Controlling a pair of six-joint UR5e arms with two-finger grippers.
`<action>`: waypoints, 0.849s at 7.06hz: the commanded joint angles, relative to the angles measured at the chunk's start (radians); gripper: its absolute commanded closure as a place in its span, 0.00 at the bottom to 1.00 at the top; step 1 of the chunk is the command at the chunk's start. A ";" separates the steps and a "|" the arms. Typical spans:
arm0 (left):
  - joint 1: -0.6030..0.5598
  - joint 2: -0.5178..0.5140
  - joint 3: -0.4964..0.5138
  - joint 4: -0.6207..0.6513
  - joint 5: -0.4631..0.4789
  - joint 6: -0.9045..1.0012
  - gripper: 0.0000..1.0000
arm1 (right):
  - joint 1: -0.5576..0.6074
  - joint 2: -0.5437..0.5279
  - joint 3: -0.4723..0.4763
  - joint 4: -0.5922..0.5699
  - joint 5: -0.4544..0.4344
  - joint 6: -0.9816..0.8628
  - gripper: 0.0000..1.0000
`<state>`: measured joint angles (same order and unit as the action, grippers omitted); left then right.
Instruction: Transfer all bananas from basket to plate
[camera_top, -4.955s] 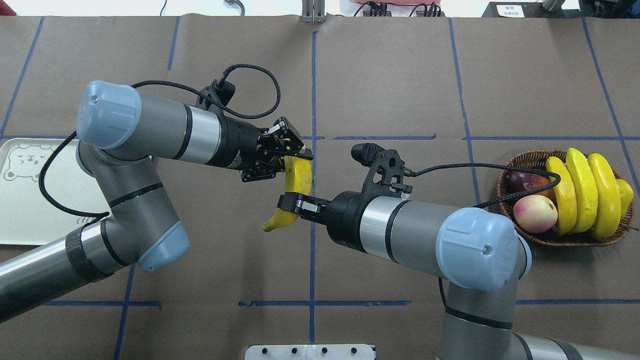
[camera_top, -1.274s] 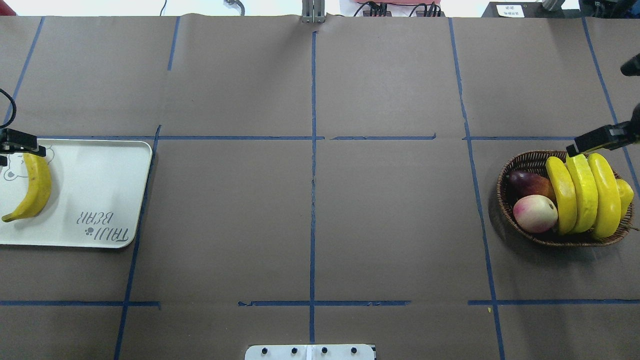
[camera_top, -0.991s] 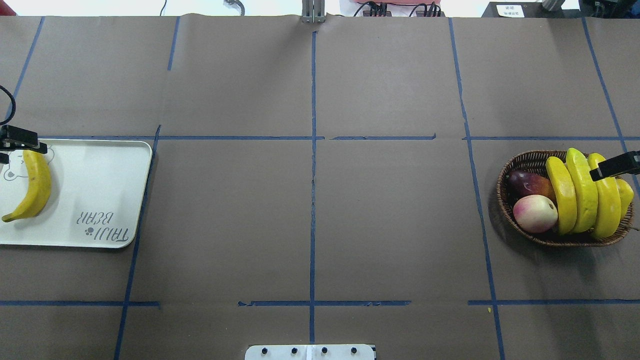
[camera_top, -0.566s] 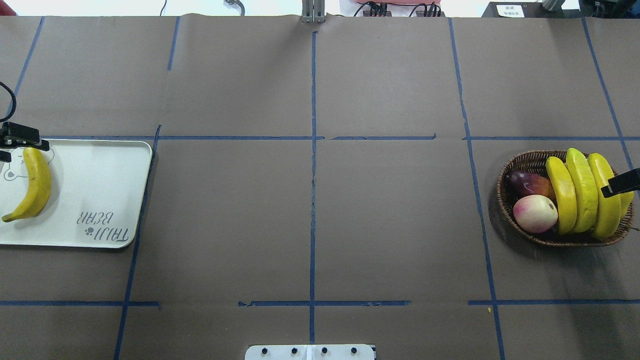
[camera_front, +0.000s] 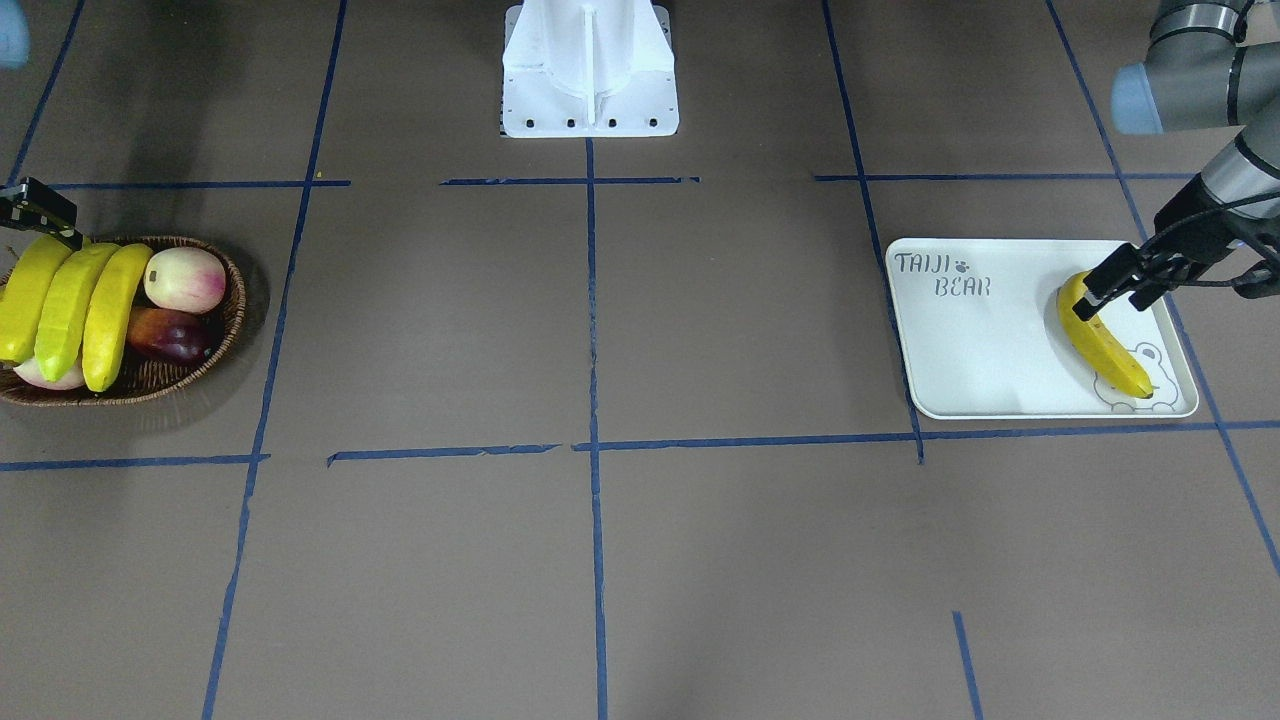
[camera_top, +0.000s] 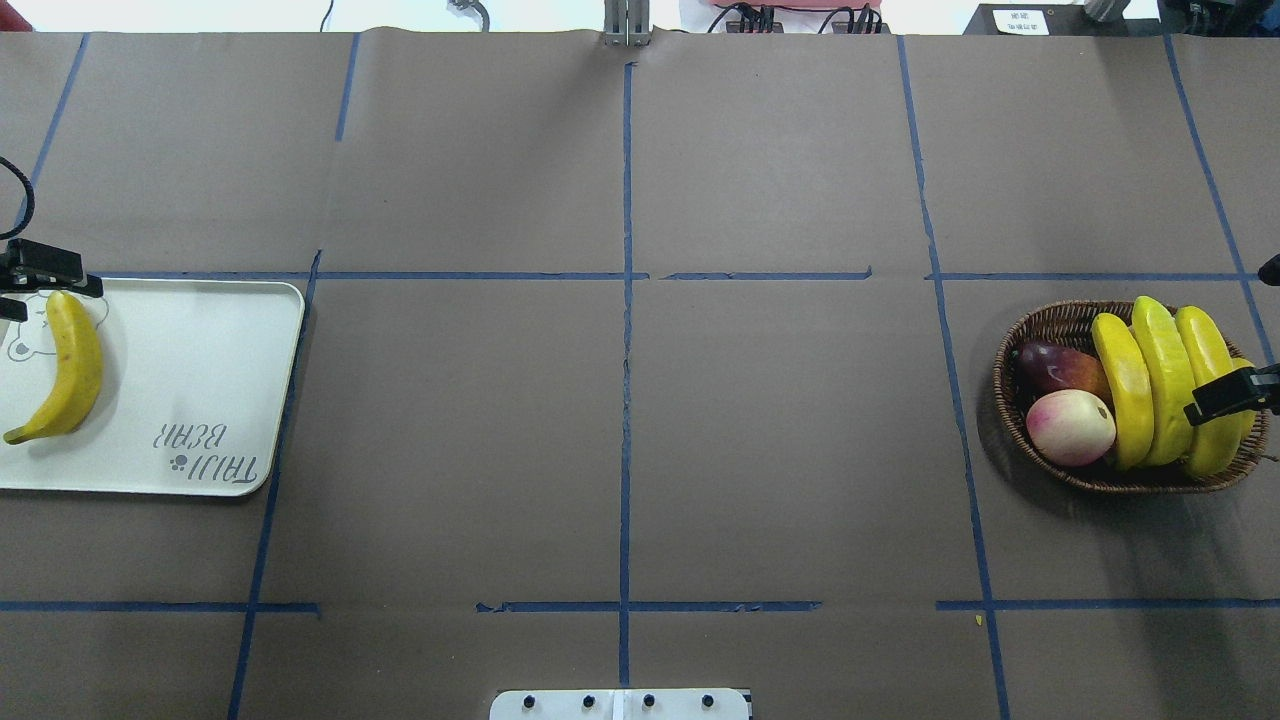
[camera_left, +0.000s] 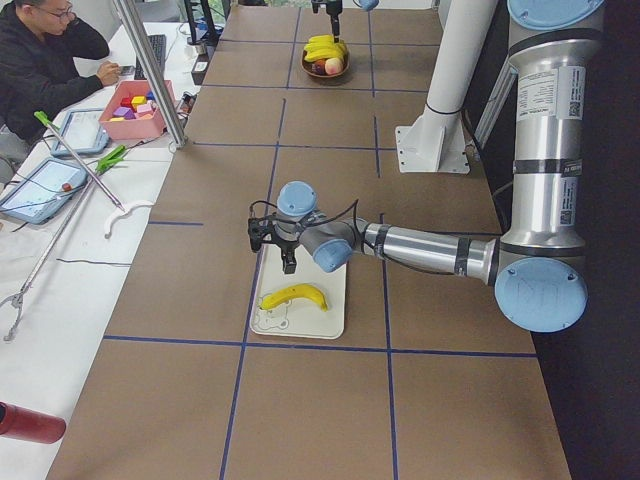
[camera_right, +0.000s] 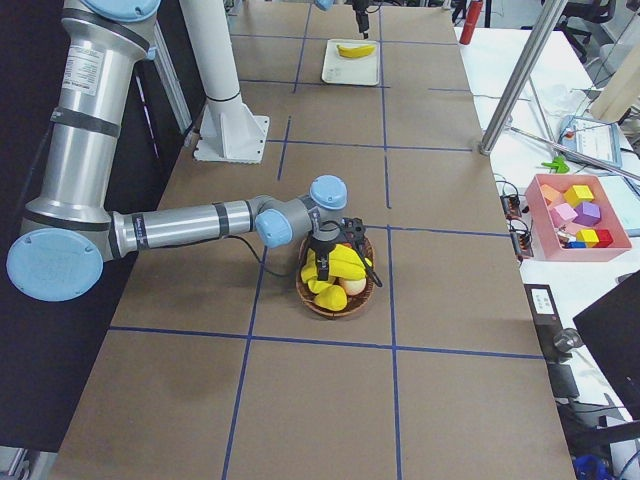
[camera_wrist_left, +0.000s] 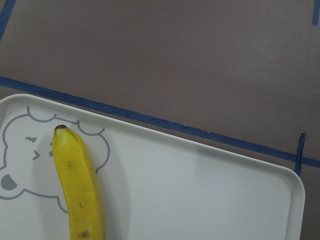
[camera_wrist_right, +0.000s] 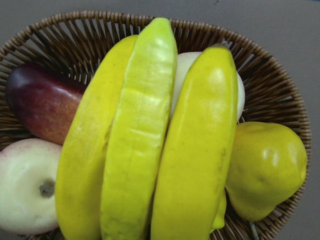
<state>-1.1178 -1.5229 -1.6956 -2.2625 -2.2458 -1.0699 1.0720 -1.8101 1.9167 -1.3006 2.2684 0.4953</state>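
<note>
One banana (camera_top: 62, 370) lies on the white plate (camera_top: 200, 340) over its bear drawing; it also shows in the left wrist view (camera_wrist_left: 80, 190). My left gripper (camera_front: 1110, 290) is open and empty just above that banana's far end. Three bananas (camera_top: 1165, 380) lie side by side across the wicker basket (camera_top: 1040, 320); the middle one (camera_wrist_right: 140, 130) is paler and ridged. My right gripper (camera_top: 1225, 395) hovers over the rightmost banana (camera_top: 1205, 340). Both fingers show apart, so the jaws stand open.
The basket also holds a peach (camera_top: 1070, 428), a dark red fruit (camera_top: 1060, 365) and a yellow pear (camera_wrist_right: 265, 165). The robot's white base (camera_front: 590, 70) stands mid-table. A person (camera_left: 45, 50) sits at a side desk with a pink box (camera_left: 135, 100).
Five seconds ago both grippers held one banana mid-table. It now lies released on the plate. Over the last second the right gripper moved from the basket's far rim over the bananas.
</note>
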 joint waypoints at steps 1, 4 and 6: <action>0.001 -0.005 -0.001 0.000 0.000 -0.001 0.01 | -0.006 -0.002 -0.005 0.000 -0.006 0.000 0.17; 0.001 -0.005 -0.003 0.000 0.000 -0.001 0.01 | -0.004 -0.009 -0.005 0.001 -0.006 -0.003 0.25; 0.001 -0.005 -0.001 0.000 0.000 -0.001 0.01 | -0.004 -0.015 -0.004 0.003 -0.007 -0.003 0.27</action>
<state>-1.1167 -1.5278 -1.6976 -2.2626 -2.2457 -1.0707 1.0676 -1.8209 1.9109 -1.2990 2.2616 0.4926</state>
